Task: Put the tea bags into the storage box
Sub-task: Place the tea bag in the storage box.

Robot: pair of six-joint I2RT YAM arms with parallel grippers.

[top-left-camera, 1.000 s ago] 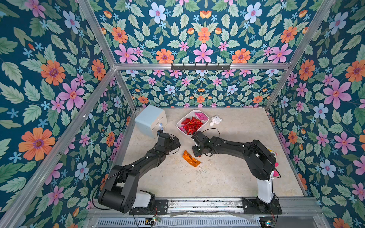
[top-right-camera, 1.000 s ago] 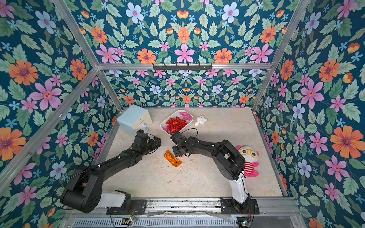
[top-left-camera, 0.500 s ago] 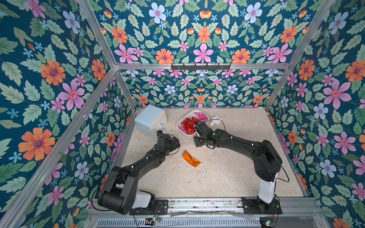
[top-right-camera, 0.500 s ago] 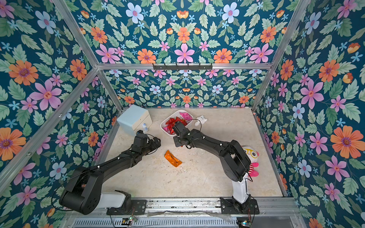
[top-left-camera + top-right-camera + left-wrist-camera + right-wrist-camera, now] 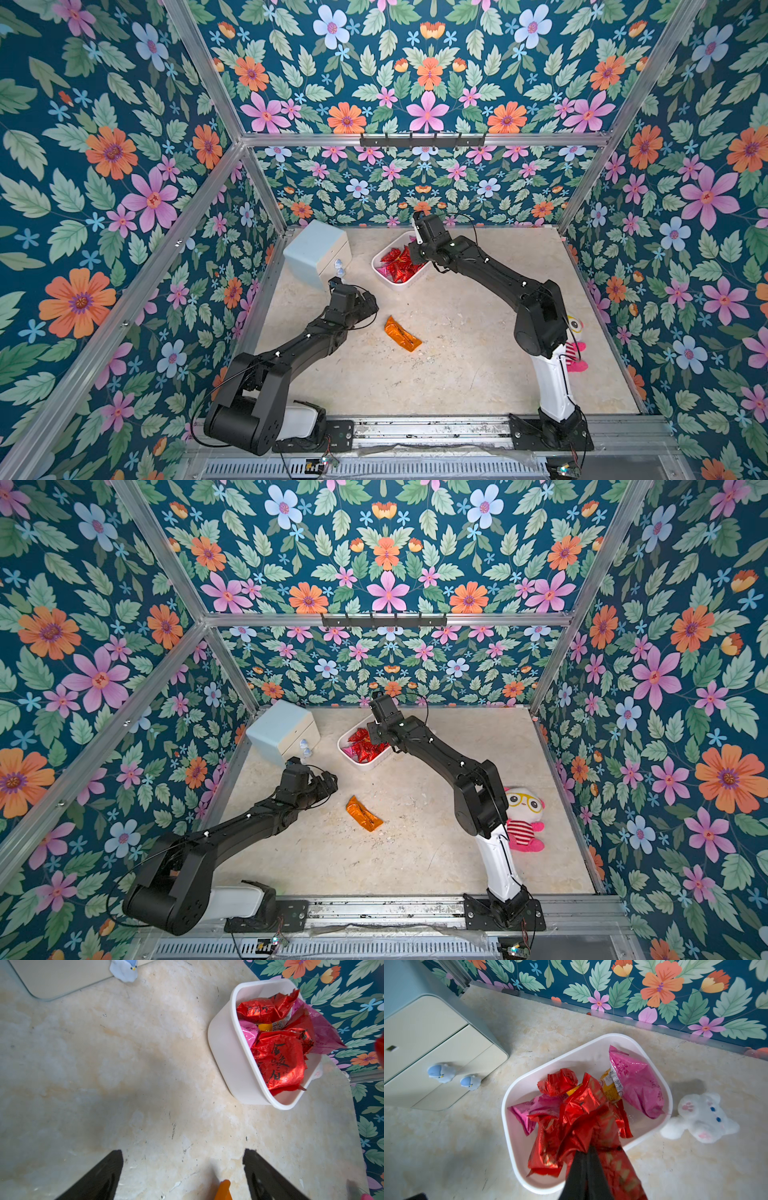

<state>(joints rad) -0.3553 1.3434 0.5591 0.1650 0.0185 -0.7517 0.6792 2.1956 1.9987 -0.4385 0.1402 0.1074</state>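
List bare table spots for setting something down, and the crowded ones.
Widest bare patch: table between the orange tea bag and the front rail. Also bare: far right corner, beyond the right arm. Crowded: far left to centre, where cabinet, storage box and white plush toy sit close together.

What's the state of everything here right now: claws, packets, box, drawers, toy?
storage box, holding red and pink tea bags.
right gripper, shut on a red tea bag over the storage box.
left gripper, open, empty.
orange tea bag, lying loose on the table.
cabinet, drawers shut.
white plush toy, lying beside the storage box.
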